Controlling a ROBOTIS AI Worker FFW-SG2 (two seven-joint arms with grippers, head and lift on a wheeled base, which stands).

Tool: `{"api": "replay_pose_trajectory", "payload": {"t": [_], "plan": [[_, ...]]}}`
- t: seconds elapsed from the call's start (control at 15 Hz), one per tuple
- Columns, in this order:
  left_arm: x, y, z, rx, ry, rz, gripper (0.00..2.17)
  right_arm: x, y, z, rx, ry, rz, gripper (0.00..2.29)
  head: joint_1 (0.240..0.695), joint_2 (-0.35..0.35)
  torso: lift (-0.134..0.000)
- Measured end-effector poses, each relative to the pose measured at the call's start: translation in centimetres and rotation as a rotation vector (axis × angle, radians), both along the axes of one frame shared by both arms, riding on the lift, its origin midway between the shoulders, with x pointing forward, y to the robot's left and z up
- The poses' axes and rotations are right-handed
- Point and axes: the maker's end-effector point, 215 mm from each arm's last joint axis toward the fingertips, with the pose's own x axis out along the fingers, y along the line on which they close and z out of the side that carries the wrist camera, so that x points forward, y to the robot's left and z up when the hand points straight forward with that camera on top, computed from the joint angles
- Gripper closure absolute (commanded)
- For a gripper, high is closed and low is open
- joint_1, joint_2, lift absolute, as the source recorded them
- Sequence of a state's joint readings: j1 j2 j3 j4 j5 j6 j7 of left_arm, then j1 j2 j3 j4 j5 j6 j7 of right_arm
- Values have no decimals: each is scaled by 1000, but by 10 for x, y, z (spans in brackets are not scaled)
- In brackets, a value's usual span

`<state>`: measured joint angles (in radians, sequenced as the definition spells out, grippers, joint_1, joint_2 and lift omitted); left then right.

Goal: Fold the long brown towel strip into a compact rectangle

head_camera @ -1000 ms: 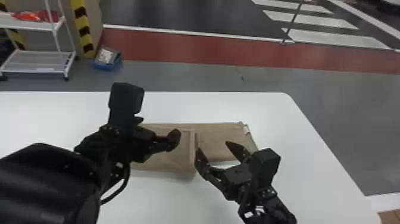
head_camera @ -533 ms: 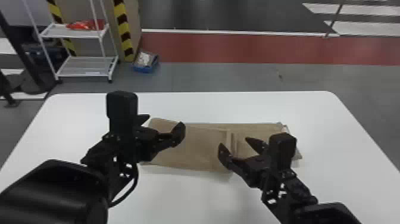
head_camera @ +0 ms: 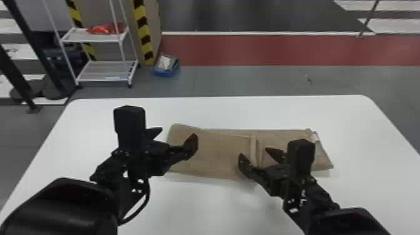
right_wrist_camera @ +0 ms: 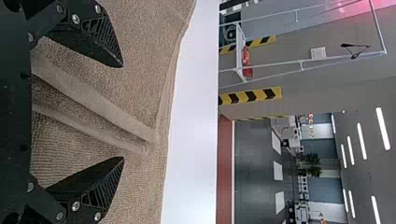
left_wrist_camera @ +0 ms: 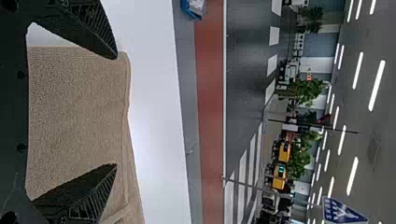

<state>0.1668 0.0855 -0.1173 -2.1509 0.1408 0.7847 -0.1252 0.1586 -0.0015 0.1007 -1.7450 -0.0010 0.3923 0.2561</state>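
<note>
The brown towel (head_camera: 218,150) lies flat on the white table, layered, with raised ridges running across it right of its middle and a pale tag at its right end. Over the towel's left end stands my left gripper (head_camera: 176,139), open. My right gripper (head_camera: 256,156) is open above the ridges. In the left wrist view, the towel (left_wrist_camera: 77,112) shows between and behind the spread fingers of the left gripper (left_wrist_camera: 116,111). Two ridges of the towel (right_wrist_camera: 140,70) run between the parted fingers of the right gripper (right_wrist_camera: 123,112) in the right wrist view.
The white table (head_camera: 218,212) extends around the towel, its far edge behind both arms. Beyond it on the floor stand a white wire shelf (head_camera: 106,72) and a blue bin (head_camera: 167,66) beside a striped post.
The head view has swung to the left, bringing more of the table's left side into sight. Both grippers remain open over the towel, and the right one stands farther from the left one.
</note>
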Motion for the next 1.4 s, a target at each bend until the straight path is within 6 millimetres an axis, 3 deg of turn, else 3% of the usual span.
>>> {"api": "replay_pose_trajectory", "payload": {"t": [0.4,0.93,1.4], "plan": [[-2,-1,-8,0,15,-6,66,4,10,-9,-4,18,30,505,695,23,-125],[-4,-3,-13,0,25,-13,70,-7,12,2,4,-2,31,485,695,24,-125],[-6,-4,-17,5,31,-17,70,-16,7,-13,-4,62,23,481,695,17,-125]]}}
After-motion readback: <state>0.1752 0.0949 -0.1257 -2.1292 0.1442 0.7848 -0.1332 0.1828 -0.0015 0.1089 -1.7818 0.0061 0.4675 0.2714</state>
